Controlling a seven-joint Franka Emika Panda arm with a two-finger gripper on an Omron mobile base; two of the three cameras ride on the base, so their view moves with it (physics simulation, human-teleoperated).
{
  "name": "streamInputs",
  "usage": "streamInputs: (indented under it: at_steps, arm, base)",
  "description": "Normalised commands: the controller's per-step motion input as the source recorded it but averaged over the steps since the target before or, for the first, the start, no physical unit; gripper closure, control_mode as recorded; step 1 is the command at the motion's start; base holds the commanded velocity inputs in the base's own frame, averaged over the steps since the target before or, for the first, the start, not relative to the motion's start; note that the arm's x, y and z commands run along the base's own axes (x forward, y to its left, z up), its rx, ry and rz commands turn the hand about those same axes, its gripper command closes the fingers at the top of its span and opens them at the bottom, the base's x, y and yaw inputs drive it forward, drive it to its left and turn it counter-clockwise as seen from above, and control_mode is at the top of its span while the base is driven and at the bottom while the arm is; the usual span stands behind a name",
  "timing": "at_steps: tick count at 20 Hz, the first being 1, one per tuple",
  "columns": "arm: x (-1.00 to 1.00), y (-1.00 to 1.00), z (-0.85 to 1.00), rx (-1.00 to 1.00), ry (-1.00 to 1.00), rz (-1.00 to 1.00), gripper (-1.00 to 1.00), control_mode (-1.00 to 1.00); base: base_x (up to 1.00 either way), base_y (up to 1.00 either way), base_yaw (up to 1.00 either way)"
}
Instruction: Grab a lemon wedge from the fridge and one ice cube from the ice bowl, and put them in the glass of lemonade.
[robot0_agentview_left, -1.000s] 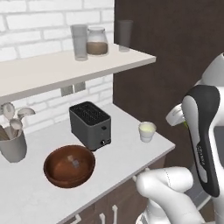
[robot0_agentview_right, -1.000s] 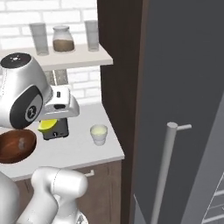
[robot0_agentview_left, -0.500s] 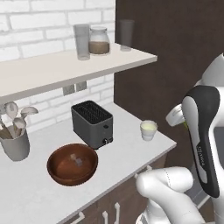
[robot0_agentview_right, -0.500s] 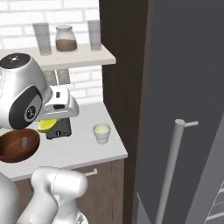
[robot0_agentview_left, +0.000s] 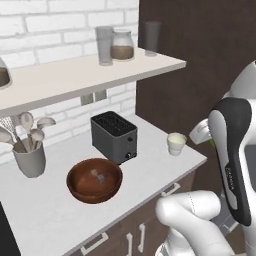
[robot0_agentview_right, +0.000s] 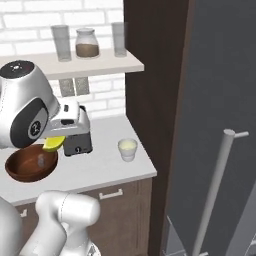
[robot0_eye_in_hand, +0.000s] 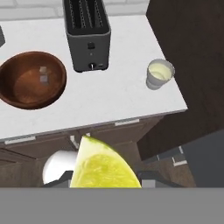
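My gripper (robot0_agentview_right: 59, 140) is shut on the yellow-green lemon wedge (robot0_agentview_right: 53, 144), held out in front of the counter. In the hand view the lemon wedge (robot0_eye_in_hand: 103, 167) fills the bottom centre between the fingertips. The reddish-brown ice bowl (robot0_eye_in_hand: 31, 79) lies up and left with small pale ice cubes (robot0_eye_in_hand: 43, 74) inside. The glass of lemonade (robot0_eye_in_hand: 158, 74) stands near the counter's right end, also seen as the whitish glass of lemonade (robot0_agentview_left: 176, 143). The grey fridge (robot0_agentview_right: 220, 75) with its bar handle (robot0_agentview_right: 216, 185) rises at the right.
A dark toaster (robot0_agentview_left: 114, 136) stands behind the bowl. A grey utensil cup (robot0_agentview_left: 29, 159) sits at the left. The shelf (robot0_agentview_left: 90, 72) above carries tall glasses and a jar. A dark brown panel (robot0_agentview_right: 155, 75) separates counter and fridge. Cabinet doors (robot0_eye_in_hand: 109, 131) lie below the counter.
The whole picture has shifted a little, so the base has moved; counter things slide rightward in both base views. The gripper stays shut on the lemon wedge.
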Motion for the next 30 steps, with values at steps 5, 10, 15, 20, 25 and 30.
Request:
streamInputs:
  at_steps: [5, 10, 15, 20, 25, 30]
  arm:
    - [0.0, 0.0, 0.0, 0.0, 0.0, 0.0, 1.0, 1.0]
    - [0.0, 0.0, 0.0, 0.0, 0.0, 0.0, 1.0, 1.0]
    - [0.19, 0.03, 0.0, 0.0, 0.0, 0.0, 1.0, -1.0]
    - [0.39, 0.12, -0.14, 0.0, 0.0, -0.13, 1.0, -1.0]
    - [0.75, 0.08, -0.61, 0.0, 0.0, -0.18, 1.0, -1.0]
    - [0.97, -0.31, -0.64, 0.04, 0.01, -0.1, 1.0, -1.0]
  base:
    - [0.31, 0.2, 0.0]
    - [0.32, 0.11, 0.0]
    - [0.1, 0.01, 0.0]
    - [0.0, 0.0, 0.0]
    - [0.0, 0.0, 0.0]
    - [0.0, 0.0, 0.0]
